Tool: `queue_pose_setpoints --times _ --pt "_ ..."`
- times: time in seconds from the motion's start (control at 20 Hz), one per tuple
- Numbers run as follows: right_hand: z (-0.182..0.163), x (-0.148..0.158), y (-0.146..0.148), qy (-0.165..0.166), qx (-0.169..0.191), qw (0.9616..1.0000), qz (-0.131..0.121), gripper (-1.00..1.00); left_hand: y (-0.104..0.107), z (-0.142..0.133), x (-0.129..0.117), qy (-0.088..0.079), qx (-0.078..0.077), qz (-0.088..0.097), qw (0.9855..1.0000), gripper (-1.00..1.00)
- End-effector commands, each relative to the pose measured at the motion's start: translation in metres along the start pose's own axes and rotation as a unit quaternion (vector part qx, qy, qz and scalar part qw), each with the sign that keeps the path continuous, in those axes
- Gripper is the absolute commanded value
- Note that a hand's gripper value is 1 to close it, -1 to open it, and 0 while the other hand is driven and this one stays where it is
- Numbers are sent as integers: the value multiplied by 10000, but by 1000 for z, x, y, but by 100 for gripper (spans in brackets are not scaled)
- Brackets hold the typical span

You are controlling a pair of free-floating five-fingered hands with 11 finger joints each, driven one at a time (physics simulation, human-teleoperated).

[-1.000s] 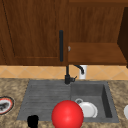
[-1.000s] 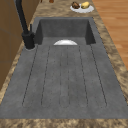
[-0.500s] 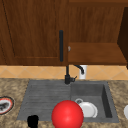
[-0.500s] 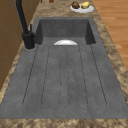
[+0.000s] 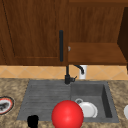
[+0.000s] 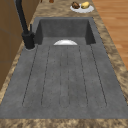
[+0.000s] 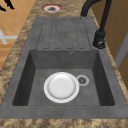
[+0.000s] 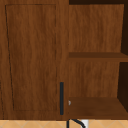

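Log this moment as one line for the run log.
left hand low at front left of sink | red ball to its right | white plate flat in basin

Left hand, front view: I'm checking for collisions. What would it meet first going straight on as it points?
Its heading is hard to read. If the left hand points toward the wall, the way over the draining board looks free; the faucet stands to the right.

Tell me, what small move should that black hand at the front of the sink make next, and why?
Probably a short move to the right, toward the red ball. In the front view the left hand is at the front edge of the drainboard, apart from the ball, which is the nearest thing beside it.
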Motion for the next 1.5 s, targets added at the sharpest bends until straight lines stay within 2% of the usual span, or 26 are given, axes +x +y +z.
queue_pose_setpoints --times 0.0,0.1,0.25,0.8,0.9,1.05,1.2,1.45 --pt "12 22 23 -108 -230 9995 -161 -100 0 0 0 0 0 0 10000 0" --pt "17 30 27 -71 -357 9989 -281 -100 0 0 0 0 0 0 10000 0" --pt "21 46 30 96 -475 9983 -331 -100 0 0 0 0 0 0 10000 0" --pt "27 98 38 634 -837 9937 -380 -100 0 0 0 0 0 0 10000 0" --pt "23 113 39 767 -914 9922 -374 -100 0 0 0 0 0 0 10000 0" --pt "13 132 43 981 -1043 9894 -236 -100 0 0 0 0 0 0 10000 0" --pt "7 151 47 1188 -1094 9865 -256 -100 0 0 0 0 0 0 10000 0" --pt "-10 178 45 1636 -1153 9792 -343 -100 0 0 0 0 0 0 10000 0"
